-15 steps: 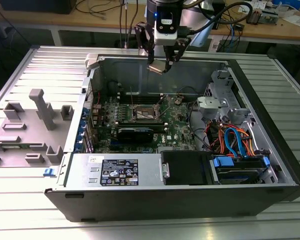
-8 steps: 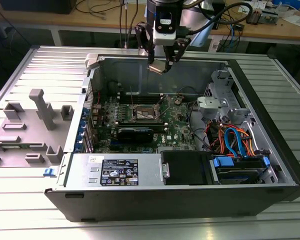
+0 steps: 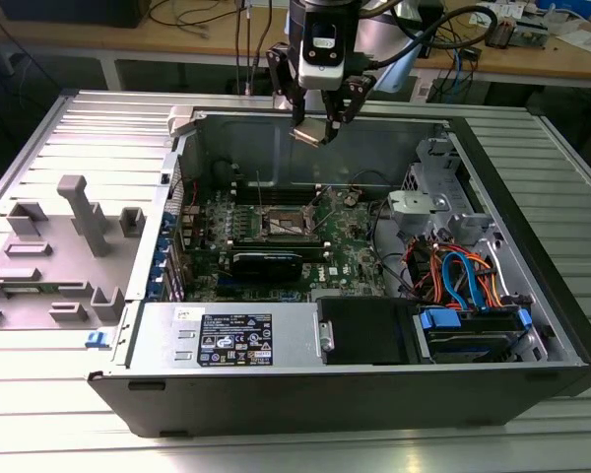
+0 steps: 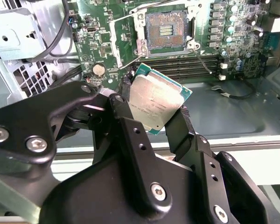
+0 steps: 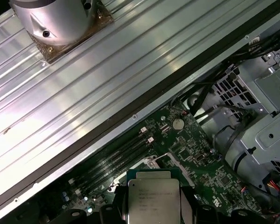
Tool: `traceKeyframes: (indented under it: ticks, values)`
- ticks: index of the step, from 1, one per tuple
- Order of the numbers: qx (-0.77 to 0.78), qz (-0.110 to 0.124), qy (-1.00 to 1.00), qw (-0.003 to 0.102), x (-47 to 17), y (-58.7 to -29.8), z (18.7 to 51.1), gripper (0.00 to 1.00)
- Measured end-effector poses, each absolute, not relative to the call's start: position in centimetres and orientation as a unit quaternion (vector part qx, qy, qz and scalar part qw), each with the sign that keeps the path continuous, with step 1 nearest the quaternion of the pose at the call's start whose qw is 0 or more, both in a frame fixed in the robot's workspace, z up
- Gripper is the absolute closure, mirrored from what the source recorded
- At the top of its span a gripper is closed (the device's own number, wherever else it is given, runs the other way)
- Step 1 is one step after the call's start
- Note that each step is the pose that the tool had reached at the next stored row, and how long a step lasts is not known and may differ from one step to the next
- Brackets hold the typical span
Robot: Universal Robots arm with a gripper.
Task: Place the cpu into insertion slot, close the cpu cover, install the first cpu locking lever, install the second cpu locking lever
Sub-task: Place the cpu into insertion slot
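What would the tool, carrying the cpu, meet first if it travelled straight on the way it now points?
Probably the memory slots or the grey case panel beside them: in the second wrist view the tool holds the cpu over those, with the insertion slot off that line. Depth is unclear.

Partly hidden by the black gripper (image 4: 150, 111) in the second wrist view: side edges of the small flat square silver-grey cpu (image 4: 156, 100).
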State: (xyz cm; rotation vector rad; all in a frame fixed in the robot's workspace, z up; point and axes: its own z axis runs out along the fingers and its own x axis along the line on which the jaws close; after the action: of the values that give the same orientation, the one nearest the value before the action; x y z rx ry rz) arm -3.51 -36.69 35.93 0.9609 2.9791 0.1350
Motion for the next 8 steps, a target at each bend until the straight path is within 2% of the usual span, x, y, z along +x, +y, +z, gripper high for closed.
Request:
traceKeyframes:
  ticks: [8]
  values:
    - [0.326,0.043,0.944,0.005,-3.51,-36.69,35.90,0.46]
